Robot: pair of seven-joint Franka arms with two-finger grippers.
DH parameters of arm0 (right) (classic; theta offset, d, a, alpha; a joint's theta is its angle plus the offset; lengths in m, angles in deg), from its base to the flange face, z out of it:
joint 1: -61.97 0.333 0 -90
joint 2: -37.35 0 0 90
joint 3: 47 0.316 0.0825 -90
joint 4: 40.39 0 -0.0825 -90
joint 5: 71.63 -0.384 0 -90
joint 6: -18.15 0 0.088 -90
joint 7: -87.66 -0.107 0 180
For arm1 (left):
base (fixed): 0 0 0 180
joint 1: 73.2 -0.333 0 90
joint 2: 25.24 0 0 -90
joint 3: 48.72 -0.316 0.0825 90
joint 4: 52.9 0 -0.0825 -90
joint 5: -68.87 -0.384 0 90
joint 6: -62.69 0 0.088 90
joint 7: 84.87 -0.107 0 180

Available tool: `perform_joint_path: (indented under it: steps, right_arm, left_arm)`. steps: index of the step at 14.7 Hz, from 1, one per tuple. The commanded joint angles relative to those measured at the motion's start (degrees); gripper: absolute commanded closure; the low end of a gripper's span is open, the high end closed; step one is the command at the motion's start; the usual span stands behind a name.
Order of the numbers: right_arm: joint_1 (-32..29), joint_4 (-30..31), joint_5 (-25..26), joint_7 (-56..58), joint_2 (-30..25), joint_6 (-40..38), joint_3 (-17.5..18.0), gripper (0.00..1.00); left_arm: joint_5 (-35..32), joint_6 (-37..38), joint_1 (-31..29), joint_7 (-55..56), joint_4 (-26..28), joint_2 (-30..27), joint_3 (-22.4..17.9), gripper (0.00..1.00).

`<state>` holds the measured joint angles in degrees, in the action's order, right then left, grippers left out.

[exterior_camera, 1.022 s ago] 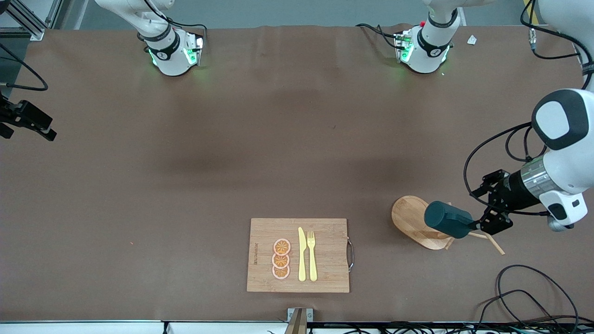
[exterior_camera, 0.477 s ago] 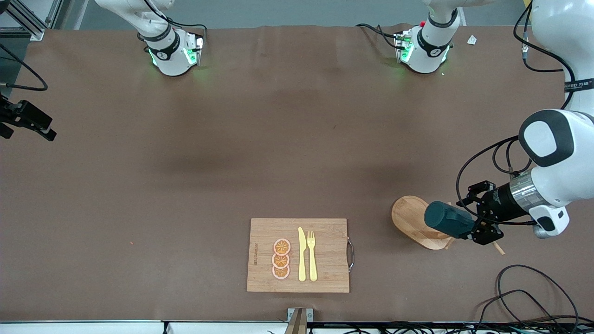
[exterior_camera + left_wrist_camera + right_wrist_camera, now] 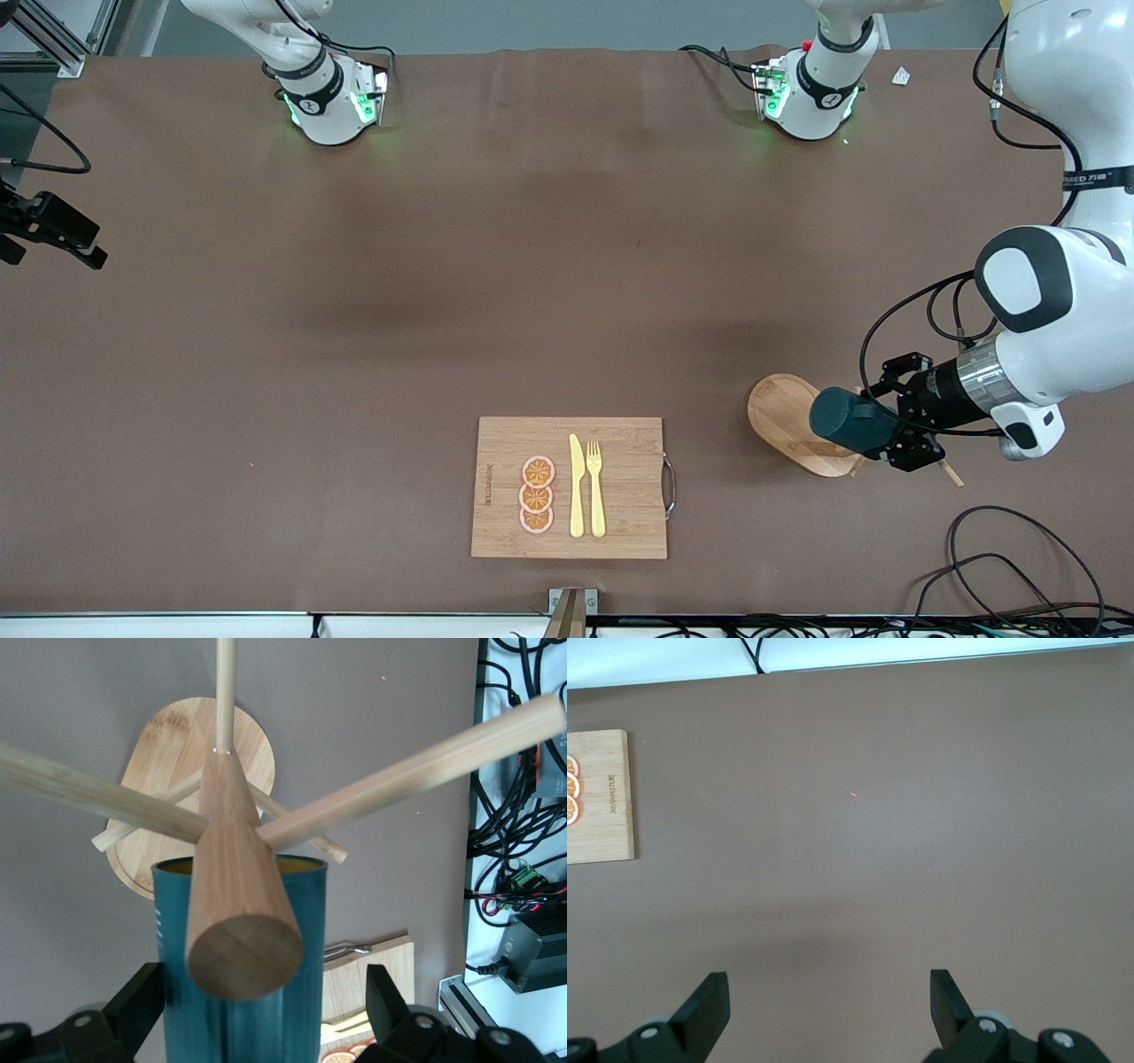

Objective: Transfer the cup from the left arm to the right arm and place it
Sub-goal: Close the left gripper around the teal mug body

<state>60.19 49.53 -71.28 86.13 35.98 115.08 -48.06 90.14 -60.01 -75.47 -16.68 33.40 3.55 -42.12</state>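
You have a wide worktop (image 3: 443, 292) covered in brown matting, creased faintly along the edge where the bases stand; soft shadows cross its middle; green light glows on the matting beside each base. You see a grey floor strip (image 3: 549, 22) above that edge and a metal frame (image 3: 53, 35) at one corner; black cables (image 3: 1019, 567) coil at the left arm's end, near the pale rail (image 3: 266, 625) along the nearest edge.

Dark teal cup (image 3: 852, 421) — hung sideways on a wooden peg; mustard inside.
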Motion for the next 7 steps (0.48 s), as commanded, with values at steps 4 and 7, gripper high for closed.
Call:
perform_joint_path:
  steps: [4,7]
  right_arm:
    - [-1.5,1.3,-1.1,0.9,-1.0,0.3,0.8,0.00]
    - [-1.9,1.3,-1.1,1.0,-0.9,0.2,0.8,0.00]
  left_arm:
    - [0.3,-2.8,0.4,0.8,-0.4,1.7,0.1,0.00]
    - [0.4,-2.8,0.5,0.7,-0.4,2.3,0.1,0.00]
